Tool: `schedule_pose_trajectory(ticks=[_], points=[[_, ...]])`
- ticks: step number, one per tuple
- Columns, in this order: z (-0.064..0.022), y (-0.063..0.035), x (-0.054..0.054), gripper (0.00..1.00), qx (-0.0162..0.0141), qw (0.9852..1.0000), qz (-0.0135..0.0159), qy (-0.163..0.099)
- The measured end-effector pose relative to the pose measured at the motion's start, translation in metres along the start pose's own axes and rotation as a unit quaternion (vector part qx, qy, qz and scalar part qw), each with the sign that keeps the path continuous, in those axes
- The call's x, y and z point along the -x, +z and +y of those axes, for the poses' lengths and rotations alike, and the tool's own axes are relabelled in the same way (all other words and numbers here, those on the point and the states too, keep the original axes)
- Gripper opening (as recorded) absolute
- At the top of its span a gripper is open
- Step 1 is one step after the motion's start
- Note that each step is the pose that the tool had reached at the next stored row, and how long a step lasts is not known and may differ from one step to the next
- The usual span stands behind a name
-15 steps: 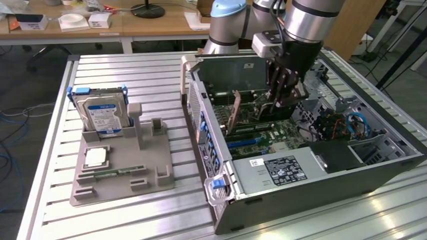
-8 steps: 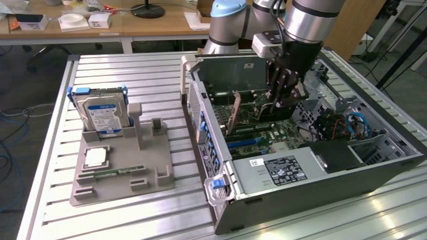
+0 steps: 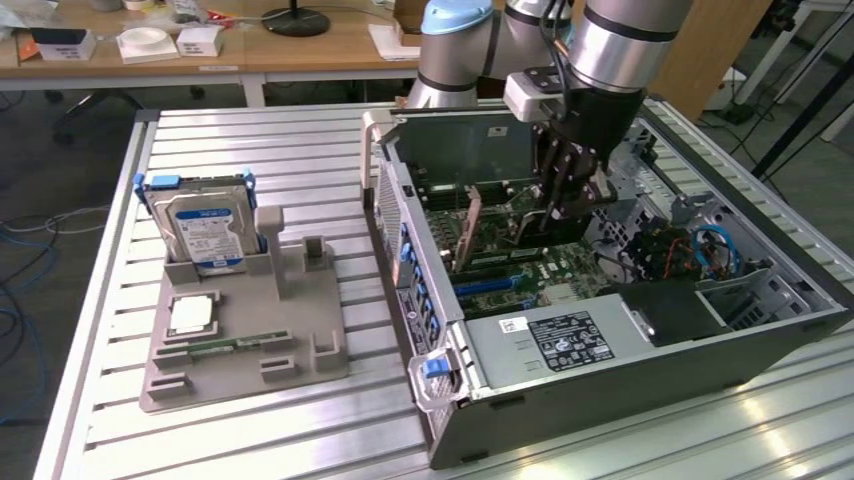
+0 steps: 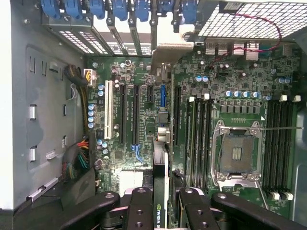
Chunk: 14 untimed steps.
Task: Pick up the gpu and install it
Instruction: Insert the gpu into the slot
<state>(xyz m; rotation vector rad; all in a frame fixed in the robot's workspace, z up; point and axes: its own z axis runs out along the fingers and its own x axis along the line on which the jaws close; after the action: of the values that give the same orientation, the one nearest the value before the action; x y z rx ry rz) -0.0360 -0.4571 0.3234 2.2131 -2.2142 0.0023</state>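
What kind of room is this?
Probably a robotics lab or workshop: a robot arm reaches into an open computer case on a metal workbench, with cluttered desks behind.

The dark gpu (image 4: pixel 160 191) with its green logo sits between black gripper (image 4: pixel 160 211) fingers above the green motherboard (image 4: pixel 230 110) with black slots and blue clips (image 4: pixel 115 9), while the silver hard drive (image 3: pixel 200 232) wears a blue-white label on the grey holder (image 3: pixel 247 340).
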Motion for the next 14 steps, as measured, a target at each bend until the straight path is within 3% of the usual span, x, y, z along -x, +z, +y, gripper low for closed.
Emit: schedule_pose_trajectory(ticks=[14], points=[[0.0104, 0.019, -0.001, 0.26, 0.0, 1.0, 0.0011, 0.0]])
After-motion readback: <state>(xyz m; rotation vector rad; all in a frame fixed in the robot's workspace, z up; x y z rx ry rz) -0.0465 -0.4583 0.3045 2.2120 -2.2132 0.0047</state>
